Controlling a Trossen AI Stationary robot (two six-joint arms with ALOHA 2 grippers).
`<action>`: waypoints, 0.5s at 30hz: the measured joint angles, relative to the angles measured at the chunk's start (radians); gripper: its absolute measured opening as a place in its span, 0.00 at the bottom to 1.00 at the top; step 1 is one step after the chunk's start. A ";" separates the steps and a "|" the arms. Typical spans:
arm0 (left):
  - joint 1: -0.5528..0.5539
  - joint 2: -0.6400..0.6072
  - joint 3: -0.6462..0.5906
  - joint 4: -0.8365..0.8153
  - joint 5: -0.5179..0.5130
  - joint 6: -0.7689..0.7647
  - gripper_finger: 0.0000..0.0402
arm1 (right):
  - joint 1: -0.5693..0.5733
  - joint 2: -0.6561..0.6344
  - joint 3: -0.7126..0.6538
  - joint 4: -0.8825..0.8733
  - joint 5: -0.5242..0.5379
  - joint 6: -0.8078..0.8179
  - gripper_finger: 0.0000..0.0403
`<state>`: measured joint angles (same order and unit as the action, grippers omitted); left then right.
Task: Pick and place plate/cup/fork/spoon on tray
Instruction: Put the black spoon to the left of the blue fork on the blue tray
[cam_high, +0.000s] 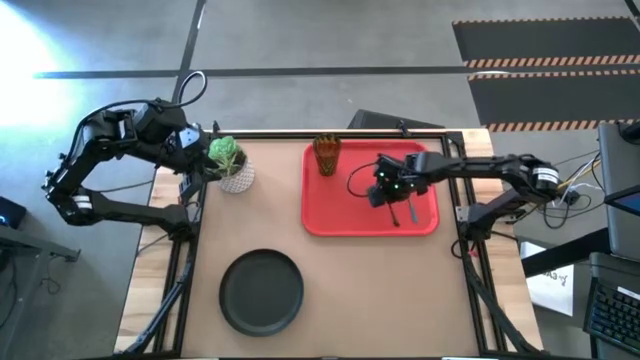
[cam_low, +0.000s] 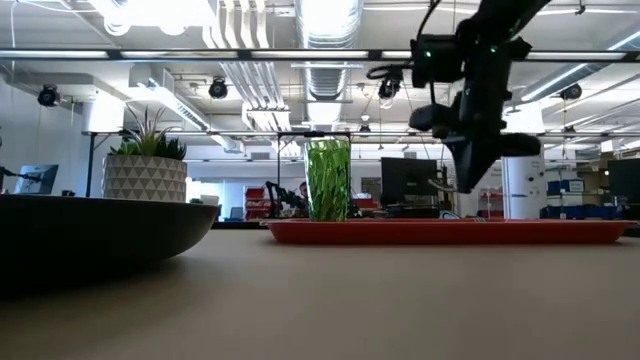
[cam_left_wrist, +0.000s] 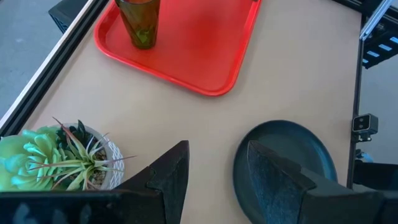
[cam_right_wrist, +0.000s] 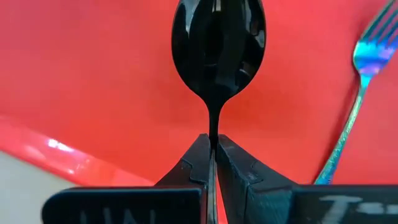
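— So, status, nearest item first?

— Nearest me: the round, flat, dark grey-black plate (cam_high: 261, 291) sits on the bare tabletop at the front, well apart from the large rectangular red plastic tray (cam_high: 335, 215). It is the one item I judge left to move. Farther back, the translucent olive-green cup (cam_high: 326, 155) stands upright in the tray's far left corner, and the slim fork with the iridescent blue handle (cam_right_wrist: 357, 99) lies flat on the tray floor.

— And the spoon?

— My right gripper (cam_right_wrist: 212, 149) is clamped narrow on the handle of the slim metal spoon (cam_right_wrist: 218, 43), above the tray's right half. Long axis runs straight out from my fingers, bowl leading, handle pinched. Not released yet.

— Left arm?

— Waiting by the white pot with the green plant (cam_high: 232, 163); left gripper (cam_left_wrist: 214, 168) partly open, holding nothing.
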<state>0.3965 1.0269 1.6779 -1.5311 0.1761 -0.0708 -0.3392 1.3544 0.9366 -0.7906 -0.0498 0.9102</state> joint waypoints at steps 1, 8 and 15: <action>0.000 0.001 0.000 0.000 0.000 0.000 0.37 | -0.003 -0.004 -0.018 -0.001 0.002 0.011 0.02; 0.000 -0.001 0.000 0.000 0.000 0.000 0.37 | -0.038 -0.053 -0.139 0.036 0.024 0.094 0.02; 0.000 0.001 0.000 0.000 0.000 0.002 0.37 | -0.047 -0.070 -0.178 0.098 0.050 0.122 0.02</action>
<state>0.3969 1.0279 1.6779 -1.5307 0.1761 -0.0690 -0.3862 1.2844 0.7589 -0.6922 0.0001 1.0320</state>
